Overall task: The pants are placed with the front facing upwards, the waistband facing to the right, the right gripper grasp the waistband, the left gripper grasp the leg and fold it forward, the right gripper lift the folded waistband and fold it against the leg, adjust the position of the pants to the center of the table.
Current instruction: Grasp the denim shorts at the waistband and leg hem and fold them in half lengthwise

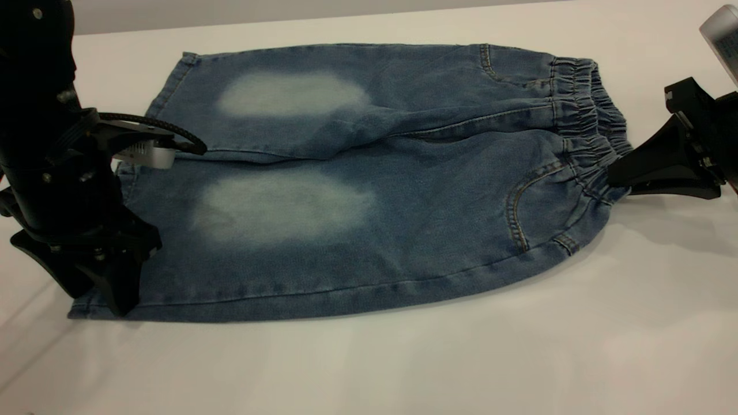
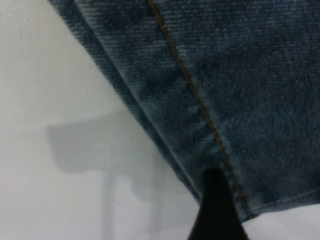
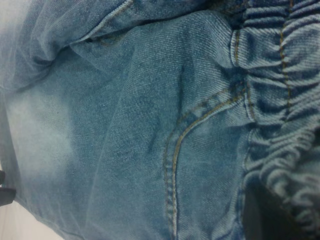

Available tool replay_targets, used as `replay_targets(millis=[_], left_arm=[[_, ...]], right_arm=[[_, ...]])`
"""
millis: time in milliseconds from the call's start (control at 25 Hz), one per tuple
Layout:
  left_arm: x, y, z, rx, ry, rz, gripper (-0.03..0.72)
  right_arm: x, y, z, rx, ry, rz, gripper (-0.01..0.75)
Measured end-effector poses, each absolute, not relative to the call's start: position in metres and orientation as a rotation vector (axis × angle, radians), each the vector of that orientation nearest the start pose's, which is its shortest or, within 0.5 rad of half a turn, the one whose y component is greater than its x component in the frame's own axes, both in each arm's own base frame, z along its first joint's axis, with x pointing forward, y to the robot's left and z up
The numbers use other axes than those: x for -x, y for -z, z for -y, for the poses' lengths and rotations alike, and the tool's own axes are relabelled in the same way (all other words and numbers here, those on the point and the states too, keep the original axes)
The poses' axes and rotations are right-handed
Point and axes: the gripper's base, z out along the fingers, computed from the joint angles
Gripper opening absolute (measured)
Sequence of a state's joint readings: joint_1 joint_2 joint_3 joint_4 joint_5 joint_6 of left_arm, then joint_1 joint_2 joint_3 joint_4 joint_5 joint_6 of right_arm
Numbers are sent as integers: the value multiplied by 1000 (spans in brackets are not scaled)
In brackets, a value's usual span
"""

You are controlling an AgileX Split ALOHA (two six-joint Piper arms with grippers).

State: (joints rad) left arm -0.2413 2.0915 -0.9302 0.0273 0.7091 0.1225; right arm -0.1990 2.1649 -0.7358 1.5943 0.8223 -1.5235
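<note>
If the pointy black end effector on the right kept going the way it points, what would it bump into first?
Probably the waistband of the pants. The right end effector points left along the table, its tip already at the gathered denim edge, so it would likely push straight into that fabric.

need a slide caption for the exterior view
Blue denim pants lie flat on the table, left gripper at the leg hem, right gripper at the waistband.

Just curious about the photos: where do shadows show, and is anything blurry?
Exterior view: soft shadow on the table under the right end effector. Left wrist view: grey shadow on white beside the pants hem. Right wrist view: waistband slightly soft.
</note>
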Motion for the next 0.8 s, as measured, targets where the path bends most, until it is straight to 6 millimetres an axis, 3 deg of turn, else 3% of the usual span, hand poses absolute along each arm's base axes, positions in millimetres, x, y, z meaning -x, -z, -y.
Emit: replay_targets(millis=[160,480,640,800], left_arm=[[-285,-50,68,-647,-50,-3288,365],[-285,-49,69,-640,-46,-3295,122],[-285,-49,69,-631,-41,-3298,62],[-282,-50,68,-631,-41,-3334,56]], right_arm=[[-292,-36,-9,-222,-1123,-2622,35],[-292,-36,-9,-222,-1123,-2622,37],[-292,-36,-9,-222,-1123,-2622,37],[-292,-37,-10,-221,-1132,-2619,37]])
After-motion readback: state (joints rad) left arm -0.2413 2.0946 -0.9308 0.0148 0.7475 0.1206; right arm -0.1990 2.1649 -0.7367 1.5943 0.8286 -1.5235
